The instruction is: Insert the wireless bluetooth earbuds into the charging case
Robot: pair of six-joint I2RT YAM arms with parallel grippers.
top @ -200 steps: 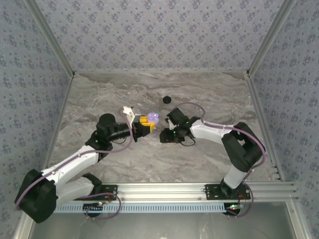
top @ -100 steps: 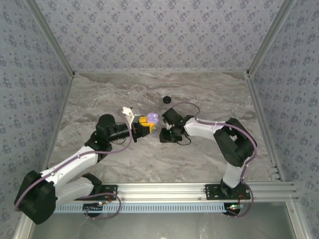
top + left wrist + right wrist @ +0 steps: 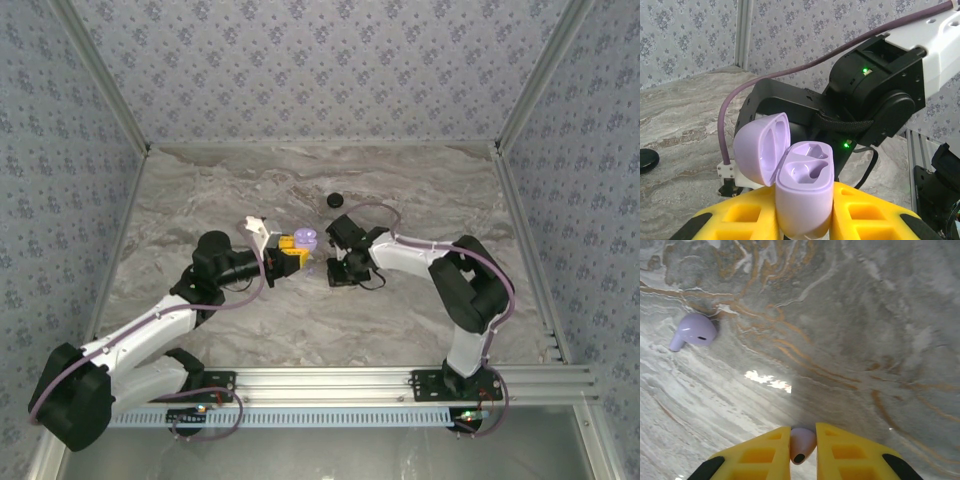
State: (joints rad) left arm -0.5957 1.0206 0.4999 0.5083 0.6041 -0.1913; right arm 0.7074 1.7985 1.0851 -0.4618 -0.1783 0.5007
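My left gripper (image 3: 803, 212) is shut on the pale purple charging case (image 3: 805, 192), held upright with its lid swung open to the left and both wells empty. From above, the case (image 3: 306, 238) sits just left of the right gripper (image 3: 336, 272). Low over the marble table, my right gripper (image 3: 803, 437) is shut on a pale purple earbud (image 3: 802, 446), pinched between the yellow fingers (image 3: 765, 452) with its dark tip facing the camera. A second pale purple earbud (image 3: 694, 331) lies loose on the table, ahead and to the left of those fingers.
A small black round object (image 3: 335, 201) lies on the marble table (image 3: 200, 190) behind the two grippers. The right arm's black wrist (image 3: 875, 100) stands close behind the open case. Patterned walls close in the table on three sides.
The right gripper's jaws have closed onto the purple earbud on the table. The right arm's elbow has drawn in to the left. The left arm and case have stayed put.
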